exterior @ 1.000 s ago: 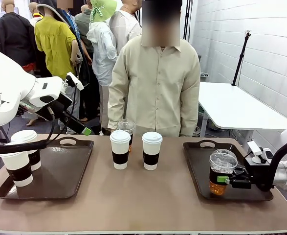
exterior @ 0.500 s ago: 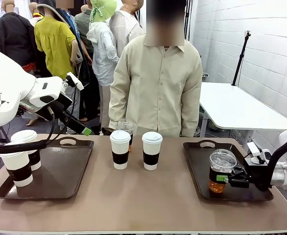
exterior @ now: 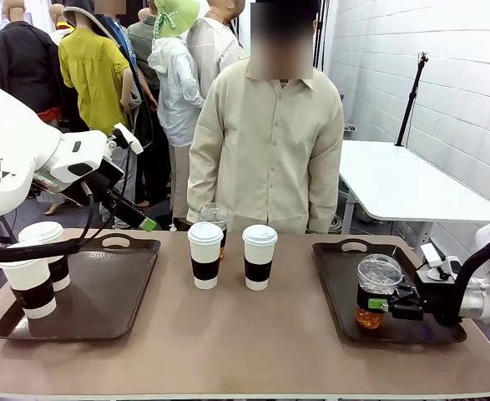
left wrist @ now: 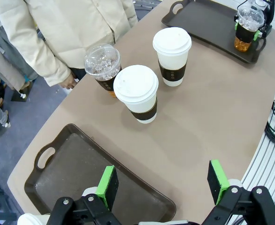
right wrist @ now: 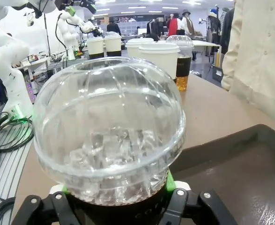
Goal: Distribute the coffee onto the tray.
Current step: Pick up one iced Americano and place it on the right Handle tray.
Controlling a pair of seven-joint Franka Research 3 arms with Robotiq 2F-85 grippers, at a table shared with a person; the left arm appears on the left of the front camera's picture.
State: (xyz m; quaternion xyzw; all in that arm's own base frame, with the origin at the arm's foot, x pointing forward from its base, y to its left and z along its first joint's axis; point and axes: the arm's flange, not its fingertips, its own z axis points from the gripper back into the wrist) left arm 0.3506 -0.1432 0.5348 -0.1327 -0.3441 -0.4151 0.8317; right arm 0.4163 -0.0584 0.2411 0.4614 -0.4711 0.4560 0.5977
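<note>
The front camera sits at the robot's edge of the brown table (exterior: pixel 228 351), facing the person in a beige shirt (exterior: pixel 265 142). The left wrist camera looks down from high over the table. The right wrist camera peers level from close behind a clear dome-lidded cup of amber drink (right wrist: pixel 109 131). All share the two white lidded paper cups with black sleeves (exterior: pixel 204 255) mid-table.

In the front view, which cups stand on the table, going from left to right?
Pair of white cups on left tray, left middle white cup, dome-lidded cup just behind it, right middle white cup, dome-lidded cup on right tray.
</note>
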